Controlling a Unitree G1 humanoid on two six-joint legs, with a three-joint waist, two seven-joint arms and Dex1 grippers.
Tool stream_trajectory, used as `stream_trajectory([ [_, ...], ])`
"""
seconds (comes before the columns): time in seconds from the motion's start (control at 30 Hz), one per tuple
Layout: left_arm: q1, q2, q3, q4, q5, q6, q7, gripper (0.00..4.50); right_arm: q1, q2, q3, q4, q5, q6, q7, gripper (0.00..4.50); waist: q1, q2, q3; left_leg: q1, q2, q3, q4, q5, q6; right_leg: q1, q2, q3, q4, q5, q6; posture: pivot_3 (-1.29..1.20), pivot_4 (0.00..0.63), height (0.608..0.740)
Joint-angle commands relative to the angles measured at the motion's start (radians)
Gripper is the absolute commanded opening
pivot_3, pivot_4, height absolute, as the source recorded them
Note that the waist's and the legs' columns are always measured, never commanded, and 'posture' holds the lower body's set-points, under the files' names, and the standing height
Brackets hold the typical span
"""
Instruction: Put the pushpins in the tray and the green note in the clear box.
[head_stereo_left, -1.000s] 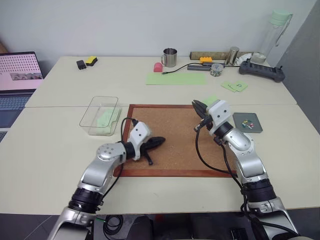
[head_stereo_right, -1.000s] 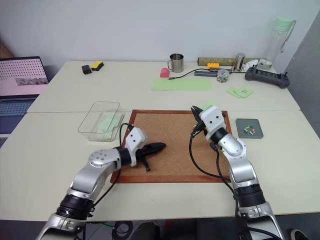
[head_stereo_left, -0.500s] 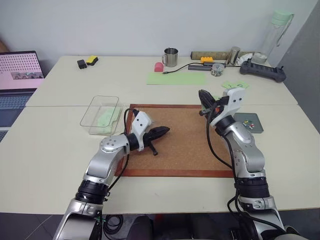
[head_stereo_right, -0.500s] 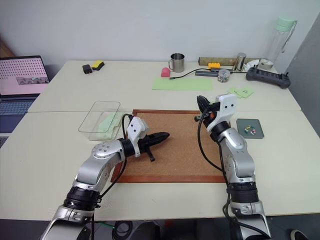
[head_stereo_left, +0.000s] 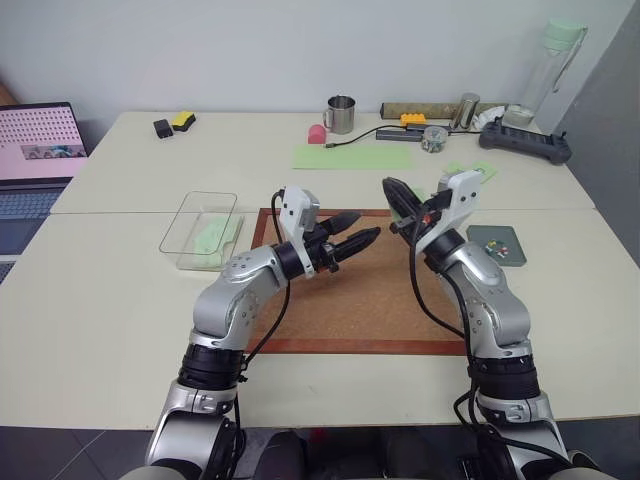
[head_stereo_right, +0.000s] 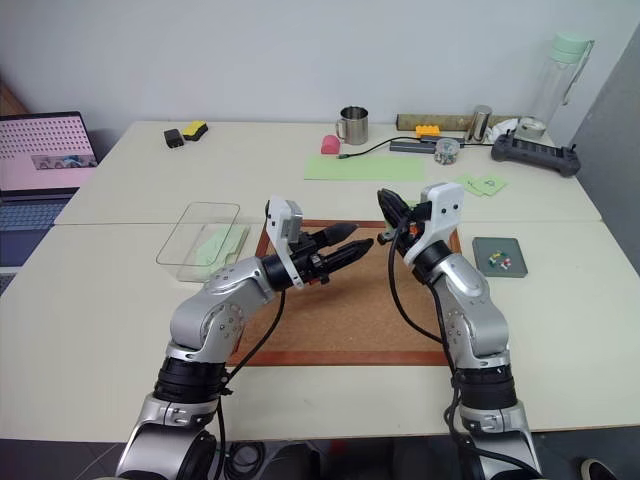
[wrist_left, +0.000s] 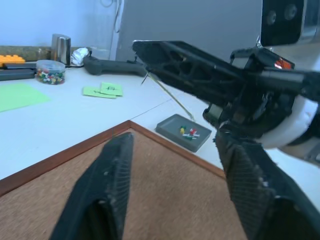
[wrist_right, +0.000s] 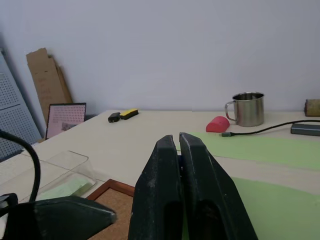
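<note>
My right gripper (head_stereo_left: 392, 192) hangs above the cork board's far right corner, shut on a pale green note (wrist_right: 270, 210) that sticks out beside its fingers. In the left wrist view the note shows edge-on as a thin line (wrist_left: 170, 97). My left gripper (head_stereo_left: 365, 226) is open over the board, pointing at the right gripper from close by, with nothing between its fingers. The dark-grey tray (head_stereo_left: 480, 250) lies right of the board and holds several pushpins (head_stereo_left: 492, 241). Left of the board stands the clear box (head_stereo_left: 190, 205), with a similar pale green sheet (head_stereo_left: 212, 236) inside.
A framed cork board (head_stereo_left: 350, 300) lies under both grippers. At the back of the table are a long green sheet (head_stereo_left: 352, 156), a metal mug (head_stereo_left: 340, 114), a jar of pins (head_stereo_left: 433, 137), two scribbled green notes (head_stereo_left: 470, 170) and a black controller (head_stereo_left: 525, 140). A laptop (head_stereo_left: 35, 140) stands far left.
My left gripper has lifted off the cork board, swung right towards the right gripper and opened. The right gripper has risen a little and rolled, still shut.
</note>
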Motion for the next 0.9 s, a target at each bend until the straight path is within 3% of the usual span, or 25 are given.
stream_trajectory([
  [0.03,-0.016,-0.035,0.018,-0.038,-0.048,0.036,0.033,3.79,-0.005,-0.008,0.016,-0.085,-0.007,-0.046,0.022,0.0,0.0,0.0,0.0,0.0,0.0,0.0,0.0,0.0,0.0,0.0,0.0,0.0,0.0,0.0,0.0,0.0,0.15,0.74],
  [0.17,-0.016,-0.05,0.021,-0.028,-0.048,0.043,0.056,4.49,0.005,-0.013,0.019,-0.113,-0.004,-0.048,0.029,0.0,0.0,0.0,0.0,0.0,0.0,0.0,0.0,0.0,0.0,0.0,0.0,0.0,0.0,0.0,0.0,0.0,0.15,0.74],
  [0.5,-0.05,-0.11,0.082,-0.006,-0.125,0.104,0.116,4.49,0.033,-0.025,0.046,-0.162,-0.01,-0.042,0.047,0.0,0.001,0.0,0.0,0.0,0.0,0.0,0.0,0.0,0.0,0.0,0.0,0.0,0.0,0.0,0.0,0.0,0.15,0.74],
  [0.9,-0.042,-0.104,0.073,-0.026,-0.16,0.153,0.103,4.49,0.035,-0.032,0.059,-0.17,-0.014,-0.046,0.052,0.0,0.001,0.0,0.0,0.0,0.0,0.0,0.0,0.0,-0.001,0.0,0.0,0.0,0.0,0.0,0.0,0.0,0.15,0.74],
])
